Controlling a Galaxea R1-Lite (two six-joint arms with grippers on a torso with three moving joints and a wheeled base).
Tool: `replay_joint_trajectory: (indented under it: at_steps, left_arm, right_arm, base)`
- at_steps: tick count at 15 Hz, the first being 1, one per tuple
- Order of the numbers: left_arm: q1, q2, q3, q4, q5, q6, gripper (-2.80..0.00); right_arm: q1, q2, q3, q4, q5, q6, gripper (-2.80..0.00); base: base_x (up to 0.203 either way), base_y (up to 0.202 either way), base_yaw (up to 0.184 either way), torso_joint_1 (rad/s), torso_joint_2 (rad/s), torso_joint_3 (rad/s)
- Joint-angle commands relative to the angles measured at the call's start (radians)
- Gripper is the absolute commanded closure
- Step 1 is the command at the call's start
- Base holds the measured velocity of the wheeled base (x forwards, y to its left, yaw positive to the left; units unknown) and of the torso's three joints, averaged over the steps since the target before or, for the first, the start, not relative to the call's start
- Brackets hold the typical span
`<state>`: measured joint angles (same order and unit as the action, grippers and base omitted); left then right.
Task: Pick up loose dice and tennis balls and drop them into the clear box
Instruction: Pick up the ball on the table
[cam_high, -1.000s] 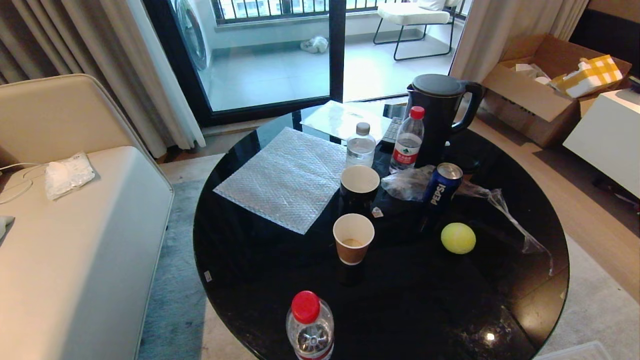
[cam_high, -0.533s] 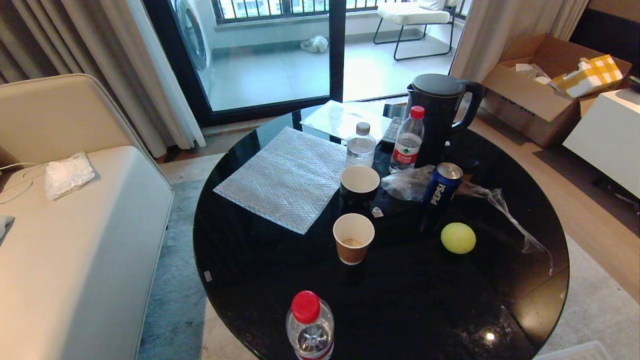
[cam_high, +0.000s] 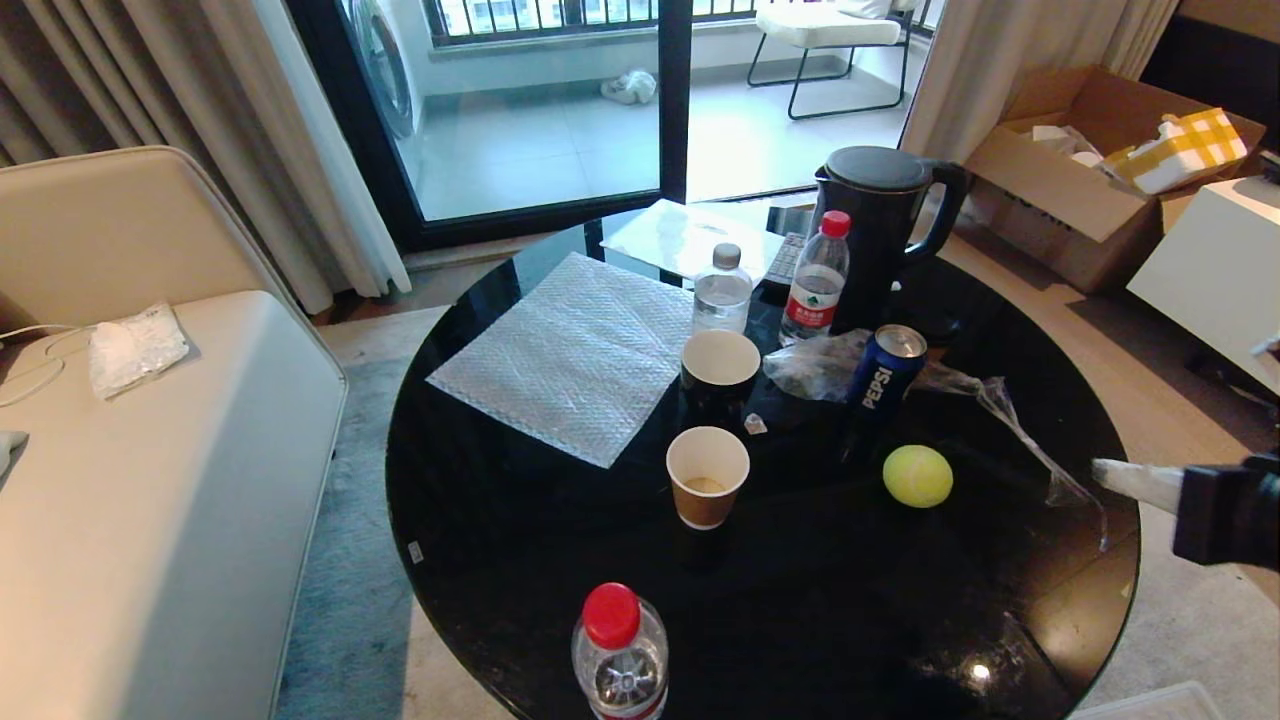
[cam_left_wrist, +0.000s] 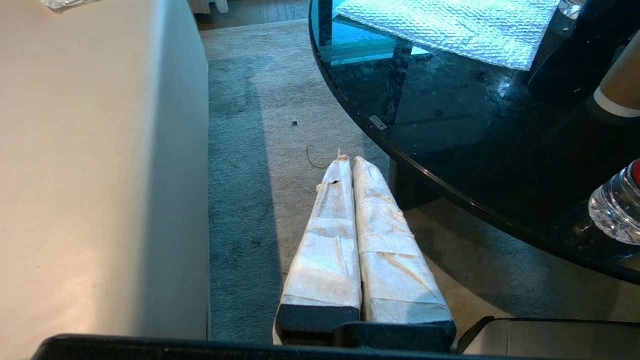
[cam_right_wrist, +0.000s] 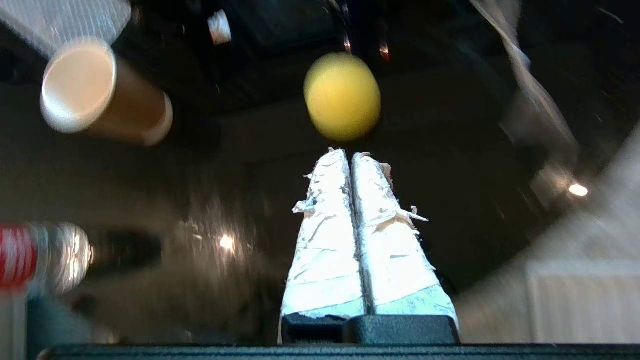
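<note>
Right gripper (cam_high: 1105, 473) has just swung into head view off the table's (cam_high: 800, 620) right rim, fingers pressed together and empty, aimed at the tennis ball (cam_high: 917, 476) near the Pepsi can (cam_high: 886, 372); pickup apparently beginning.

Left hand (cam_left_wrist: 348, 159), lower centre of the frame: two tape-wrapped fingers (cam_left_wrist: 327, 240) pressed together, empty, over grey carpet (cam_left_wrist: 250, 150). Left: pale sofa (cam_left_wrist: 90, 165). Upper right: round black tabletop (cam_left_wrist: 450, 130) carrying a sheet of bubble wrap (cam_left_wrist: 450, 27). Right edge: part of a paper cup (cam_left_wrist: 620, 85) and, lower, a clear bottle (cam_left_wrist: 617, 210).
</note>
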<state>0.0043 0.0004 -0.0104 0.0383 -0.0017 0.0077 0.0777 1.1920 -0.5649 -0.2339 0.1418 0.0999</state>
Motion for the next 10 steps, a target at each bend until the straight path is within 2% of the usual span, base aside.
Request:
replay_joint_trajectory:
  at_steps: [1,2,5,8,10]
  left_arm:
    - [0.0,0.0,0.0,0.0,0.0,0.0,0.0]
    - [0.0,0.001,0.0,0.0,0.0,0.0,0.0]
    - [0.0,0.0,0.0,0.0,0.0,-0.001,0.0]
    - [0.0,0.0,0.0,0.0,0.0,-0.002,0.0]
    - [0.0,0.0,0.0,0.0,0.0,0.0,0.0]
  right_arm:
    - [0.024,0.296,-0.043,-0.128,0.004,0.009,0.0]
    - [0.028,0.335,-0.055,-0.152,0.004,0.004,-2.8]
    - [0.032,0.421,-0.071,-0.171,0.002,-0.072,-2.8]
    - [0.033,0.495,-0.072,-0.188,0.002,-0.111,-2.8]
    - [0.033,0.533,-0.069,-0.269,0.004,-0.119,-2.8]
  base:
    - [0.0,0.0,0.0,0.0,0.0,0.0]
    - [0.0,0.0,0.0,0.0,0.0,0.0]
    - [0.0,0.0,0.0,0.0,0.0,0.0]
    - [0.0,0.0,0.0,0.0,0.0,0.0]
    - [0.0,0.0,0.0,0.0,0.0,0.0]
